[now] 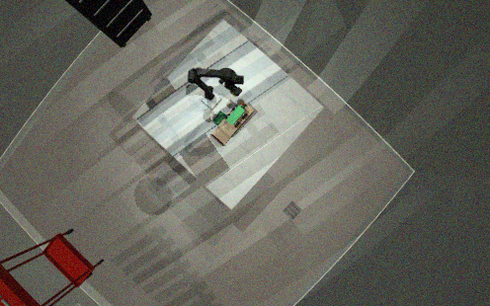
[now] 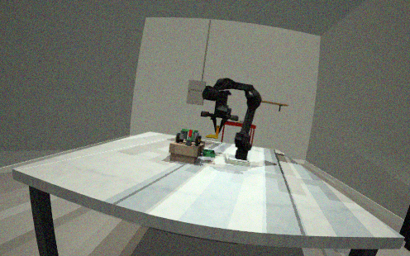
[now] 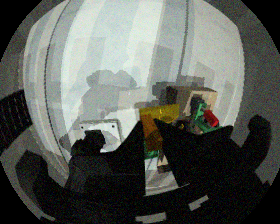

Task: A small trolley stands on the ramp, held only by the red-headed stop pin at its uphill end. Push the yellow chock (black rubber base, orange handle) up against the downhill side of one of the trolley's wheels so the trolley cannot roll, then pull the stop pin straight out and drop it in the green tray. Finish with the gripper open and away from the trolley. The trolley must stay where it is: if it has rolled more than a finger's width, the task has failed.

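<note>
Top view: the black arm [image 1: 215,74] [image 2: 249,111] is mounted on the tabletop [image 1: 280,94] [image 2: 81,165], nearer the upper-left edge than the lower-right one. The ramp [image 1: 221,137] [image 2: 185,153] [image 3: 209,93] is set well in from all four corners, with the green-topped trolley [image 1: 236,114] [image 2: 184,135] [image 3: 198,123] carried on it. The green tray [image 1: 219,117] [image 2: 208,153] [image 3: 152,154] is placed just beside the ramp, on the side facing the tabletop's left corner. The end effector [image 1: 235,92] [image 2: 217,128] [image 3: 147,123] is held near the trolley; its grip is too small to read here. Exterior view: the yellow chock [image 2: 213,135] [image 3: 163,110] is clamped by its orange handle and held off the tabletop, beside the trolley and apart from its wheels. The red-headed stop pin [image 2: 190,133] [image 3: 210,118] is seen at the trolley's end facing the tabletop's near edge. Wrist view: the orange handle is pinched between the fingertips, with the chock's yellow part showing past them. The red pin head is seen at the trolley, right of the chock; the tray is partly hidden below the handle.
</note>
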Robot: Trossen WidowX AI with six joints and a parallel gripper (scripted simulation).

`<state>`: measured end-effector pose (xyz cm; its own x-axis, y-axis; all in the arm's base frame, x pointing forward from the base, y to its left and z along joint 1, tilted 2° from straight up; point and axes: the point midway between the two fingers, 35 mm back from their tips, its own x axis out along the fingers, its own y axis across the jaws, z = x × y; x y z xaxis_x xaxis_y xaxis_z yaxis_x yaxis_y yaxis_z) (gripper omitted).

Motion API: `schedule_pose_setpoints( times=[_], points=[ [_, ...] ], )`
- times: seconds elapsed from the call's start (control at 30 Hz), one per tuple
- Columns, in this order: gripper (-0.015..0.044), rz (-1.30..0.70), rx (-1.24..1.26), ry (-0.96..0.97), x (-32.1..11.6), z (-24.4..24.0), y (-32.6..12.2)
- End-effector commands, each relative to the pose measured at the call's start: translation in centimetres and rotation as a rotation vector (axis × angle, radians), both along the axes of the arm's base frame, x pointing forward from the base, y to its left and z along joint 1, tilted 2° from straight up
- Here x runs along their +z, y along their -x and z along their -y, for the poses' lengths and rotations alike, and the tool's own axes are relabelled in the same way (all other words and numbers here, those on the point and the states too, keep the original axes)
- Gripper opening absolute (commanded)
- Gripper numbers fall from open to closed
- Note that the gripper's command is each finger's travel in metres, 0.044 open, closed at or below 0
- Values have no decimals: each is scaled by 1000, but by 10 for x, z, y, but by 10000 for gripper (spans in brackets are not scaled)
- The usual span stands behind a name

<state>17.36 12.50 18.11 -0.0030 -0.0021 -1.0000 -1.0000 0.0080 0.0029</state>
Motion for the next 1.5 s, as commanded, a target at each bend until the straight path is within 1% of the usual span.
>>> schedule_pose_setpoints(
  times=[0.0, 0.1, 1.47],
  points=[
    [0, 1, -2, 6, 1, 1, -1],
    [0, 1, -72, 6, 1, 1, -1],
    [0, 13, -1459, 3, 1, 1, 0]
  ],
)
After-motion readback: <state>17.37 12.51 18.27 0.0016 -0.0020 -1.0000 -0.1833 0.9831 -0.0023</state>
